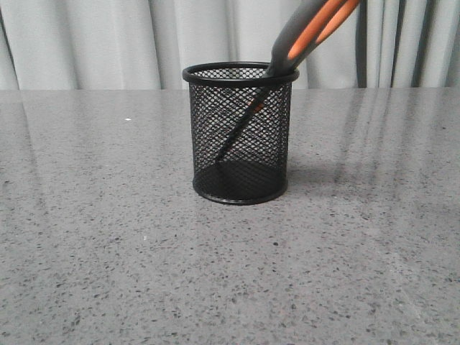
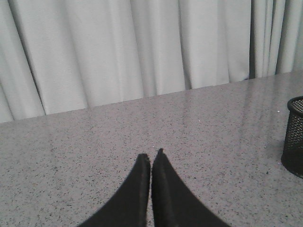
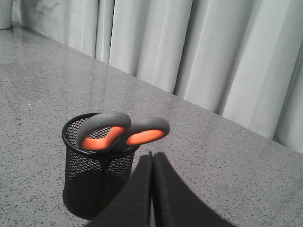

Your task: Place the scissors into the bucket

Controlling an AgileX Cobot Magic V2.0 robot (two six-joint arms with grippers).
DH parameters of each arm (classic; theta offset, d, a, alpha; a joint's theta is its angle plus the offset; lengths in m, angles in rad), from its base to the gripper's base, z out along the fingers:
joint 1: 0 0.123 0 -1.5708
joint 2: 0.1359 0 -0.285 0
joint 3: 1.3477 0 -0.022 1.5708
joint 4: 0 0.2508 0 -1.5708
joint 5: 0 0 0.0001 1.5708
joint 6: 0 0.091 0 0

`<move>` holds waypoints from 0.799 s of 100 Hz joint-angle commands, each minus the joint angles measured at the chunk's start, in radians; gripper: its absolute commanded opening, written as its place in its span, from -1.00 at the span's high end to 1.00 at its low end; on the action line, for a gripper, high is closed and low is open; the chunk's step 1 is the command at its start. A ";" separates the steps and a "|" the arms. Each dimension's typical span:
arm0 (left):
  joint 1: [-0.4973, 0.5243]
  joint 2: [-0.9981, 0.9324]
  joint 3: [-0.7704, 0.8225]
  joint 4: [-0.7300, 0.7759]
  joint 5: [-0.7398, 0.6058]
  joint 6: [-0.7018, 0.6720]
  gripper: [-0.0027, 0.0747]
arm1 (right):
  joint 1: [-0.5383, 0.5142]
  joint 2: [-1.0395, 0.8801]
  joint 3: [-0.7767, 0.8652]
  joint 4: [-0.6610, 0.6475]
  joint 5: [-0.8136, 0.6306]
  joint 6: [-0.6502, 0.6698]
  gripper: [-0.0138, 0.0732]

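- The right pincer [image 3: 152, 158] has its two dark fingers pressed together with nothing between them; it sits just beside the scissors' handles, on the near side in the right wrist view, and does not appear to touch them.
- The left pincer [image 2: 151, 158] is likewise closed on nothing, hanging over bare worktop [image 2: 94, 156] well to the left of the bucket [image 2: 294, 135], whose edge shows at the right of the left wrist view.
- The scissors [image 1: 305, 36] stand blades-down inside the bucket [image 1: 241, 133], tips resting near the base toward its left, handles leaning out over the right side of the rim and rising well above it.
- As I judge it, the task is as good as done; the risks now come from what happens around the bucket.
- Main risk: the handles overhang the rim on the right, so the load is top-heavy. A brush from the right pincer could lever the light mesh bucket over or flip the scissors out.
- Second risk: the worktop looks smooth and glossy, so a sideways nudge could slide the bucket rather than be resisted.
- Safest, to my mind, is for the right pincer to draw up and away from the handles, not across them.
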 commanded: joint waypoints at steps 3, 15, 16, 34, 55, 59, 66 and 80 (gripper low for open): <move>0.004 -0.016 -0.005 0.025 -0.055 -0.011 0.98 | -0.005 -0.002 -0.026 -0.008 -0.082 -0.009 0.80; 0.004 -0.016 0.015 0.080 -0.039 -0.011 0.98 | -0.005 -0.002 -0.026 -0.008 -0.080 -0.009 0.80; 0.004 -0.016 0.017 0.082 -0.041 -0.011 0.98 | -0.005 -0.002 -0.026 -0.008 -0.080 -0.009 0.80; 0.004 -0.019 0.077 0.002 -0.235 0.021 0.98 | -0.005 -0.002 -0.026 -0.008 -0.080 -0.009 0.80; 0.112 -0.019 0.136 -0.378 -0.333 0.306 0.98 | -0.005 0.002 -0.026 -0.008 -0.080 -0.009 0.80; 0.151 -0.019 0.145 -0.432 -0.342 0.357 0.98 | -0.005 0.002 -0.026 -0.008 -0.080 -0.009 0.80; 0.245 -0.019 0.165 -0.562 -0.350 0.460 0.98 | -0.005 0.002 -0.026 -0.008 -0.080 -0.009 0.80; 0.458 -0.019 0.253 -0.838 -0.437 0.743 0.98 | -0.005 0.002 -0.026 -0.008 -0.080 -0.009 0.80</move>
